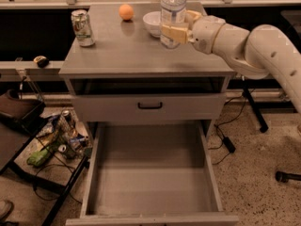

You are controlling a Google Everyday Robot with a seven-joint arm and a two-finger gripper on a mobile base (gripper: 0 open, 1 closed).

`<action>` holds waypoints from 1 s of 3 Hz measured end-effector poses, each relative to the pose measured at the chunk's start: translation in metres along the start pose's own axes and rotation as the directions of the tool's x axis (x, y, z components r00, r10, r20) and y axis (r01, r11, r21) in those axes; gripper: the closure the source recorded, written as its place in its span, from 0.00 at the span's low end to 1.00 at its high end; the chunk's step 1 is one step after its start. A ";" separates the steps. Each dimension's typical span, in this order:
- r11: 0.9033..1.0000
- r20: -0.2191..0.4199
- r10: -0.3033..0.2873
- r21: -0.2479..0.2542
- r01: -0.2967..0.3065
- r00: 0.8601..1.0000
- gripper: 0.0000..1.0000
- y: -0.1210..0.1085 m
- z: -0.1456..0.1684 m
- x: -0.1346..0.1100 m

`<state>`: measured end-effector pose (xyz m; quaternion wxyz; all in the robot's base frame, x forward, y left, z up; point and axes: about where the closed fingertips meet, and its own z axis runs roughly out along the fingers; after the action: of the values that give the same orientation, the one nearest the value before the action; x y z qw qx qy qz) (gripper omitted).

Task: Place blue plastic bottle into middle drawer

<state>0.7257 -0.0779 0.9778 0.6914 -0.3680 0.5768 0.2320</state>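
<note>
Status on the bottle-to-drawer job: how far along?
Done: the middle drawer stands open, with no bottle in it yet. In hand: the pincer is shut on the upright blue plastic bottle over the cabinet top, next to the white bowl. Left: carry it down into the drawer and release.

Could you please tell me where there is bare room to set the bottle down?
The middle drawer floor is bare wall to wall. On the cabinet top, the front strip between soda can and right edge is free. The back is crowded: orange, bowl, and the pincer gripping the blue plastic bottle.
</note>
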 end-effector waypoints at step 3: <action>1.000 0.039 0.005 -0.001 -0.005 0.999 1.00 0.171 -0.108 0.069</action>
<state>0.5465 -0.0624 0.8627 0.7017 -0.3624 0.5641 0.2410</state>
